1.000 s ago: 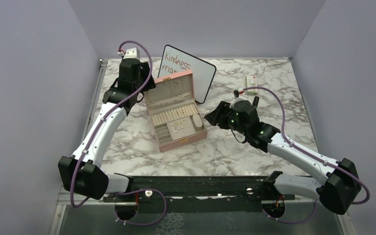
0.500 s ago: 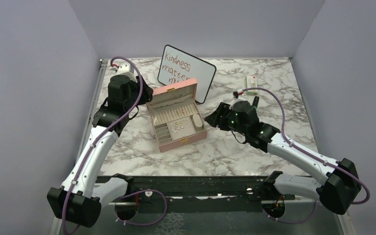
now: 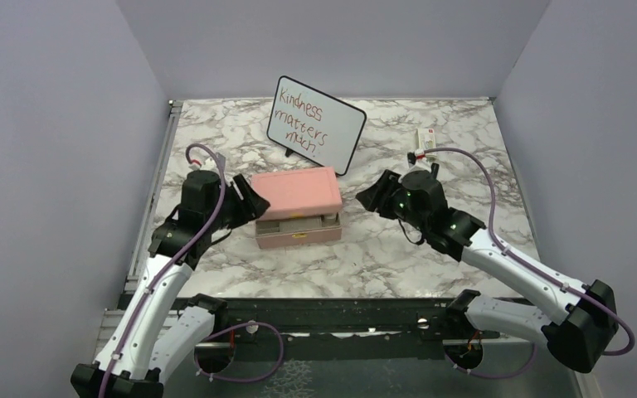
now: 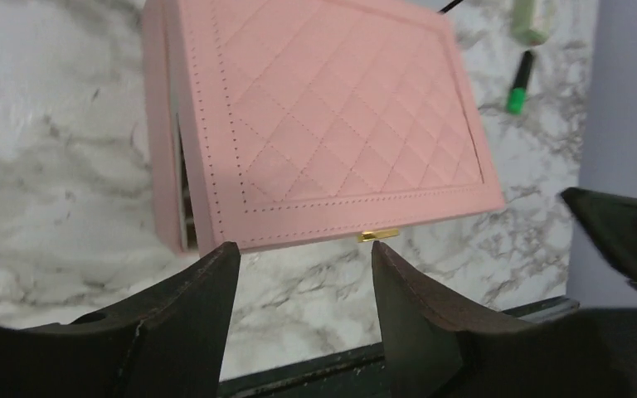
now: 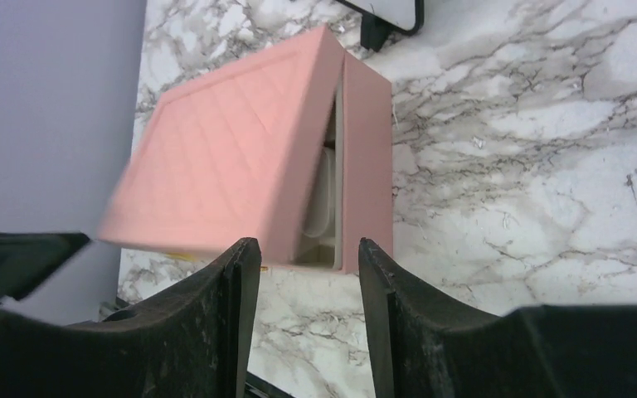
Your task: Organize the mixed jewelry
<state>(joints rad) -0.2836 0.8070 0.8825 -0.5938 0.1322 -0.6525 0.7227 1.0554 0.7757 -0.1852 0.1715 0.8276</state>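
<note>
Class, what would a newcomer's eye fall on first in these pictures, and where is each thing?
A quilted pink jewelry box sits at the centre of the marble table, lid nearly shut. Behind it stands a whiteboard reading "Kindness matters much". The left claw and right claw flank the box, both open.

Robot lab test cell, judging by plain lilac partition walls (image 3: 58, 124) around a white marble-patterned tabletop (image 3: 381, 249)
</note>
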